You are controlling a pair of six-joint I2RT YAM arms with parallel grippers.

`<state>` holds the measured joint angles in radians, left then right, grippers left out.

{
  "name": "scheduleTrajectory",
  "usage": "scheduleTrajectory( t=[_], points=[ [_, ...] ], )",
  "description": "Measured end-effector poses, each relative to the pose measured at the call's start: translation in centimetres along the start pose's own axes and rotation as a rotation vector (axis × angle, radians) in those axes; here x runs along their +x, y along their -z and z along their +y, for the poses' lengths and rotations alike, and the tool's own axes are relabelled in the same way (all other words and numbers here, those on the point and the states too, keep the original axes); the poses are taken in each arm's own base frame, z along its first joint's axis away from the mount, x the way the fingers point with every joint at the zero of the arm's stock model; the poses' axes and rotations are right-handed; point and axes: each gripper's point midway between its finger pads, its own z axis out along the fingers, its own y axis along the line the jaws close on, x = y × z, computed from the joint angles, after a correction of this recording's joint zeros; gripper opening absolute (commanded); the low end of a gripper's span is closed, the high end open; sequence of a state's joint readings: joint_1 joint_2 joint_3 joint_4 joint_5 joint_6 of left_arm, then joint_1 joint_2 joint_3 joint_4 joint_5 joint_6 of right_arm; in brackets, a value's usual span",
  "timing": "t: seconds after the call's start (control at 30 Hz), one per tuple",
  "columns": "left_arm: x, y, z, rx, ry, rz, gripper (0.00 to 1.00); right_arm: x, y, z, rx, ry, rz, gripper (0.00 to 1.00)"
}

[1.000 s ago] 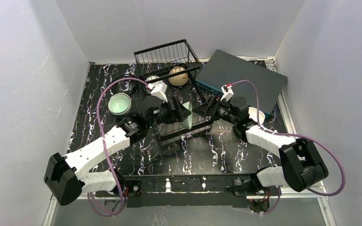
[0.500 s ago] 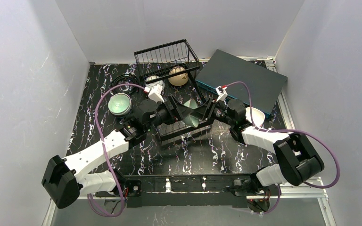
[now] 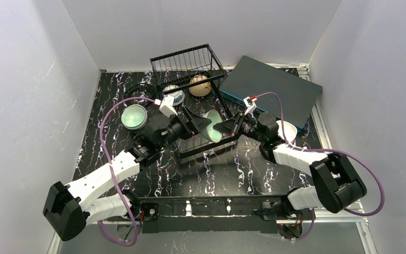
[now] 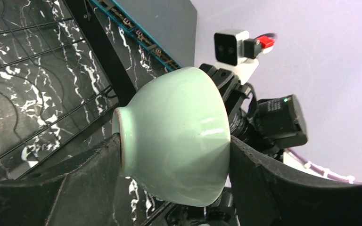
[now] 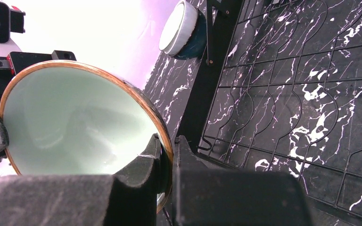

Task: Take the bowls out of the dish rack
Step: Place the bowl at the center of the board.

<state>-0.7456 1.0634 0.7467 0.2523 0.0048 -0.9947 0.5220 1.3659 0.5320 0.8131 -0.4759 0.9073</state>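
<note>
**A:** How far along are we with the unloading?

**B:** Partway, we judge; a green-glazed bowl sits upright on the tabletop toward its left edge; a white bowl rests near the right edge, just beside the grey box; both are out of the dish rack, which runs from the far edge toward the middle.

**A:** And the one we have in the air?

**B:** The pale green bowl hangs tipped on its side over the rack's long tray, mid-tabletop; our left fingers clamp it from foot to rim; our right fingers pinch its rim, one inside and one outside; it looks to us like a handover.

**A:** What is left to take out?

**B:** A beige bowl lies under the raised basket tier near the far edge; a blue-and-white bowl leans at the rack's left rail, and we cannot tell whether it is inside or outside.

**A:** What are the things made of?

**B:** The held bowl is glossy glazed ceramic, flaring from a narrow foot to a wide mouth with a brown rim; we expect it to be slippery; the rack is thin black wire in a grid with wavy loops, framed by flat black rails; the tabletop is black with white marble veining; the box is flat, matte and rectangular.
</note>
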Motion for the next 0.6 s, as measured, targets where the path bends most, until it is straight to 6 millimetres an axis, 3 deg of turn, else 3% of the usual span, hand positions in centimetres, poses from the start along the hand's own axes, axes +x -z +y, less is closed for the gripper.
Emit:
scheduleTrajectory(
  t=[0.17, 0.27, 0.43, 0.6],
  points=[
    [0.6, 0.9, 1.5, -0.072, -0.086, 0.034, 0.85, 0.5, 0.6, 0.2, 0.028, 0.056, 0.021, 0.01],
    [0.4, 1.5, 2.6, -0.152, -0.174, 0.06, 0.97, 0.8, 1.0, -1.3, 0.112, 0.103, 0.032, 0.01],
    [-1.6, 2.7, 1.8, -0.213, -0.288, 0.051, 0.98, 2.4, 2.1, -5.3, 0.328, 0.147, 0.093, 0.01],
    [-2.2, 3.8, 2.9, -0.312, -0.38, 0.089, 0.98, 4.1, 2.1, -5.5, 0.467, 0.256, 0.163, 0.01]
  ],
)
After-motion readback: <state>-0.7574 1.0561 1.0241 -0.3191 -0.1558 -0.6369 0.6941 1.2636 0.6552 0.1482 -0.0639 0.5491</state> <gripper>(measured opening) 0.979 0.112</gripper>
